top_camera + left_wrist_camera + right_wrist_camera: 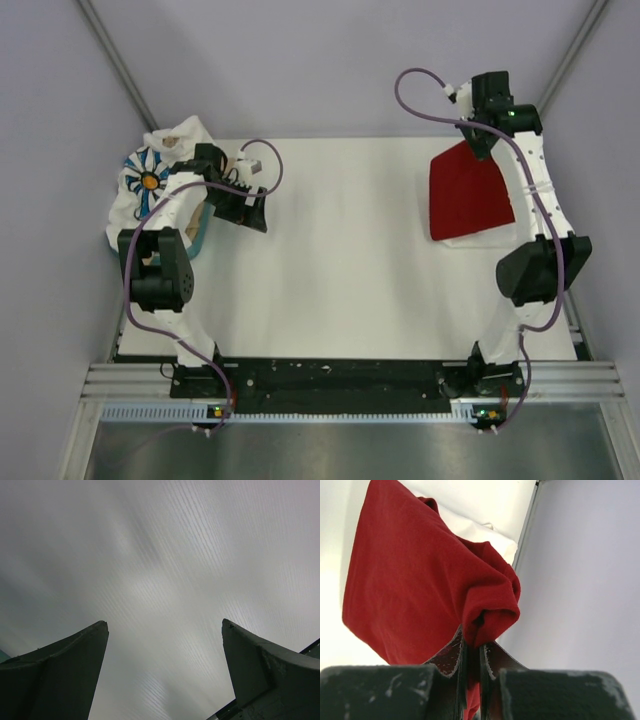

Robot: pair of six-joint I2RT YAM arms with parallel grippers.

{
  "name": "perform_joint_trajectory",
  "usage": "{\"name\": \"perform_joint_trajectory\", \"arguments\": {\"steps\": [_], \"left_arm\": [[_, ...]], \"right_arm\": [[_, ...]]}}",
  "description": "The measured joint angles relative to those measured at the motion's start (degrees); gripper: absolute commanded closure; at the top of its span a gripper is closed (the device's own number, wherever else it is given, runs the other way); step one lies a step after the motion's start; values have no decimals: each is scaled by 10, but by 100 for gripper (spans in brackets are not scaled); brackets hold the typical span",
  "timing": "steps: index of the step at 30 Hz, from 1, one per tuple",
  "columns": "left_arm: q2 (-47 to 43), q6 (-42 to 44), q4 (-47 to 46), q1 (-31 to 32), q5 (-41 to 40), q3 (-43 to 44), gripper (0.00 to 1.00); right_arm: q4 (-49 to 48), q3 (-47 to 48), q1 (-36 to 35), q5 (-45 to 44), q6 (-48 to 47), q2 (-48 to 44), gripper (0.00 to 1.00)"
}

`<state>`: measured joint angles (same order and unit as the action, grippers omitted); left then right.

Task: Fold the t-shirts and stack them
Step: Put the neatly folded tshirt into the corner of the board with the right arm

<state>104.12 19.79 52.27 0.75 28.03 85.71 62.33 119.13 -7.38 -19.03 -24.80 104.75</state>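
The red t-shirt hangs at the back right, its lower part draped over a folded white t-shirt on the table. My right gripper is shut on the red shirt's upper edge and holds it up; in the right wrist view the red cloth is bunched between the fingers and the gripper is pinched on it. The daisy-print shirt lies crumpled at the back left. My left gripper is open and empty beside it, over bare table.
A tan-and-teal tray lies under the daisy shirt at the left edge. White table surface spans the middle. Grey walls close in on both sides and the back; the table's right edge runs just beyond the red shirt.
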Motion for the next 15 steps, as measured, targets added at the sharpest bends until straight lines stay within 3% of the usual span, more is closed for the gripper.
{"name": "perform_joint_trajectory", "arguments": {"steps": [15], "left_arm": [[0, 1, 0, 0, -5, 0, 1]], "right_arm": [[-113, -63, 86, 1, -94, 87, 100]]}}
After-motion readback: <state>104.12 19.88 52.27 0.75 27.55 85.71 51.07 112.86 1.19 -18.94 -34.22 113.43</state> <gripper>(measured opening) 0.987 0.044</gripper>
